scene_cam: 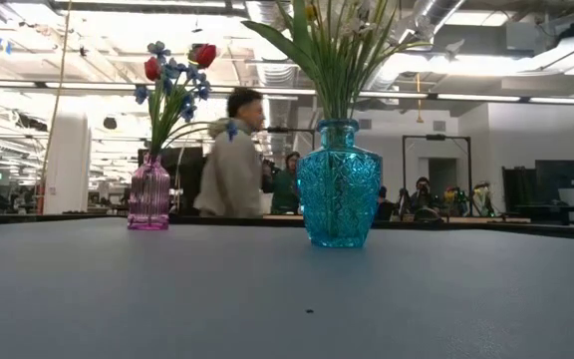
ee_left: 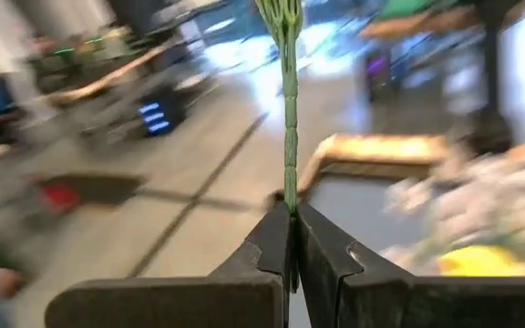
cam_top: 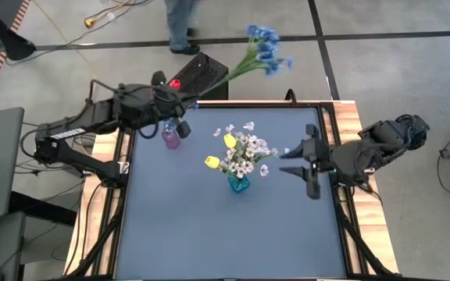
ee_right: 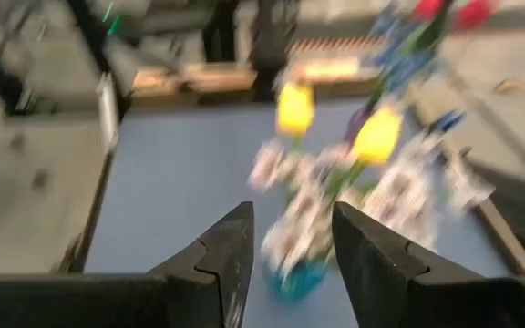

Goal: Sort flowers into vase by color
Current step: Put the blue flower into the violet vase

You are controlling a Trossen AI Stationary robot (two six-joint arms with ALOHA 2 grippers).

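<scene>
At upper left of the high view, the left gripper [cam_top: 184, 109] clenches a blue sprig [cam_top: 266, 48] by its stem end, which slants up-right past the table edge. The pink vase [cam_top: 170, 137] sits just below it. The right gripper [cam_top: 294, 160] moves, part open, at mid-right.

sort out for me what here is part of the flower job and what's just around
Job: blue sprig in shut left gripper; pink vase; teal vase with white and yellow flowers; part-open right gripper.
Around: black box; person.
</scene>
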